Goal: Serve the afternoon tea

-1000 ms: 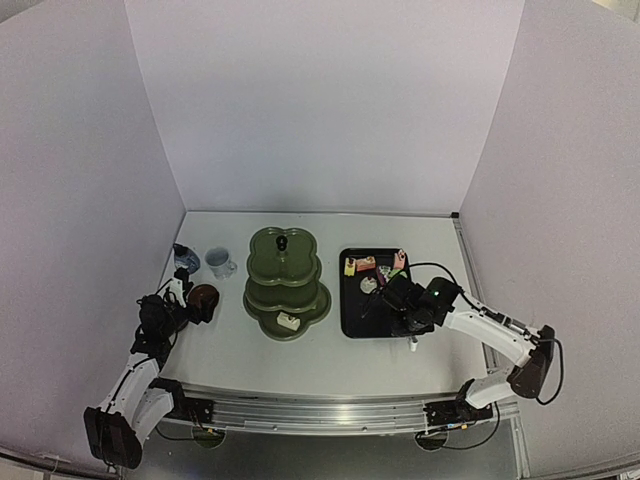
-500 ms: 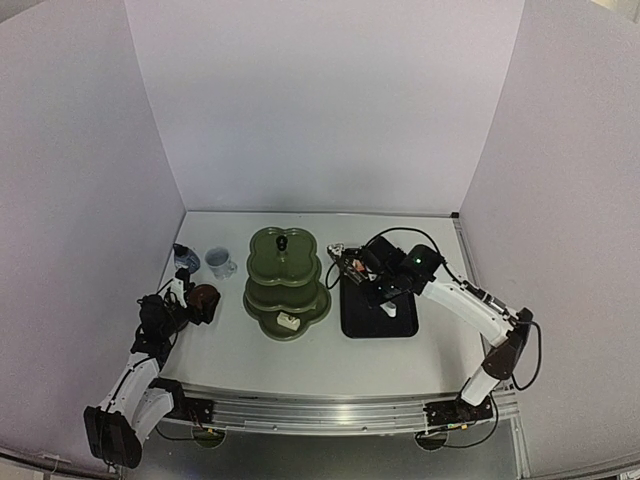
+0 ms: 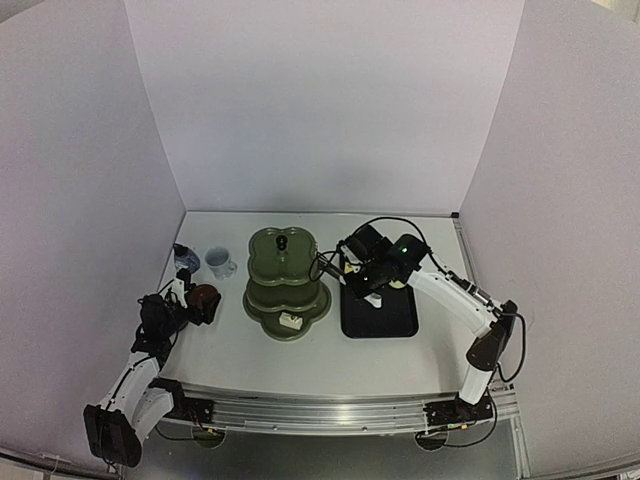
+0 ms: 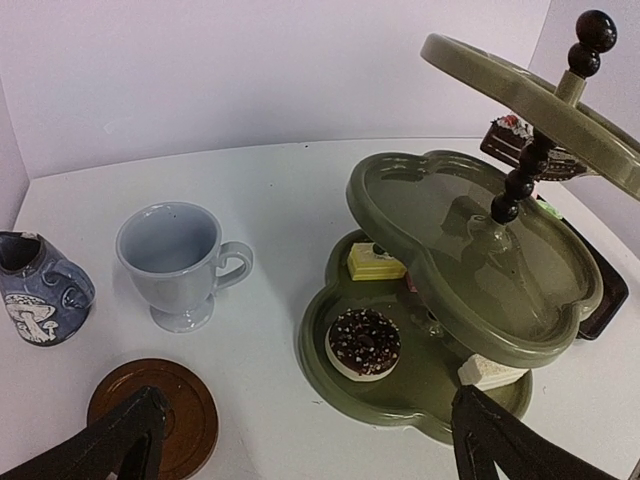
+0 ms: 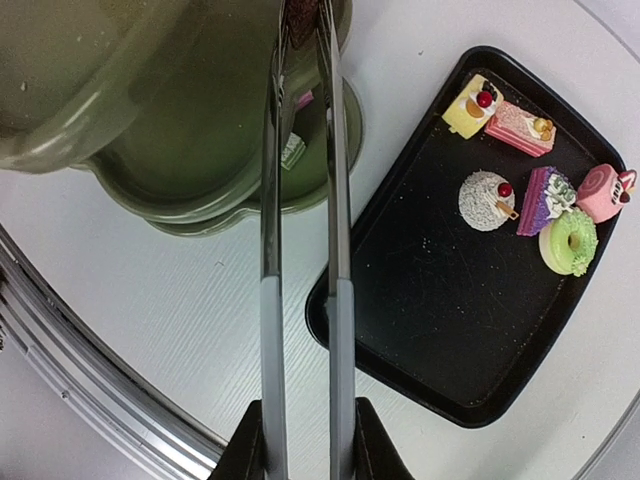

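Cake (image 5: 301,22) beyond R pincer (image 5: 305,440), in tongs (image 5: 270,200)

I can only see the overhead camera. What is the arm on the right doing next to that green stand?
Observer: Its wrist camera shows the right gripper shut on metal tongs. The tongs pinch a small dark cake right by the stand.
Operator: The arm hides most of the tray from me. Are there any treats on it?
Observer: Six, bunched at one end of the black tray, a green doughnut among them.
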You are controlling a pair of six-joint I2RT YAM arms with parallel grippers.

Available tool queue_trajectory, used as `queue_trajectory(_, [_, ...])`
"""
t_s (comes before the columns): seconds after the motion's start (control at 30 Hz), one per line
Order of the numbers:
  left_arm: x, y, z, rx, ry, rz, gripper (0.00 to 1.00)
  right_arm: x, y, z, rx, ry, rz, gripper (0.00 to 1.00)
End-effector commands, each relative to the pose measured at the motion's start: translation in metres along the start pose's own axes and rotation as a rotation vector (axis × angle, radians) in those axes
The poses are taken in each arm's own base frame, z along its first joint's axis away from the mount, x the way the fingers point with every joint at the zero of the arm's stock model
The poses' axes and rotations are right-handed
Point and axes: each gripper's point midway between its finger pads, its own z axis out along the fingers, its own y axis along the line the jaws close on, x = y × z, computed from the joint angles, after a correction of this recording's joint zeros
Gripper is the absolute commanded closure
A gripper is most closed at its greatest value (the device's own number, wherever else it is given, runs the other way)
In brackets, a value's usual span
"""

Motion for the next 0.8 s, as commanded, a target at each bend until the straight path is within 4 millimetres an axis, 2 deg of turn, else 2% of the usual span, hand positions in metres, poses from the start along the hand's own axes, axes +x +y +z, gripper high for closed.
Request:
queue_trajectory(0.0, [-0.004, -0.004, -0.001, 0.021, -0.019, 0.011, 0.00, -0.023, 0.017, -0.009, -0.074, -0.072, -0.032, 1.00])
queue_trajectory(0.3, [-0.004, -0.005, -0.001, 0.027, -0.018, 0.011, 0.01, -0.023, 0.028, 0.018, -0.080, -0.025, -0.072, 1.00])
queue_trajectory(0.5, [-0.004, -0.006, -0.001, 0.034, -0.017, 0.011, 0.00, -0.021, 0.033, 0.019, -0.073, -0.024, -0.095, 0.99])
queue_trajectory(0.57, [-0.003, -0.006, -0.001, 0.036, -0.016, 0.010, 0.00, -0.021, 0.032, 0.018, -0.069, -0.025, -0.093, 0.90])
queue_trajectory(0.67, [-0.004, -0.006, -0.001, 0.036, -0.016, 0.010, 0.00, -0.021, 0.031, 0.015, -0.063, -0.031, -0.085, 0.72])
queue_trajectory(0.77, [-0.004, -0.006, -0.001, 0.037, -0.016, 0.010, 0.00, -0.022, 0.028, 0.010, -0.053, -0.043, -0.075, 0.65])
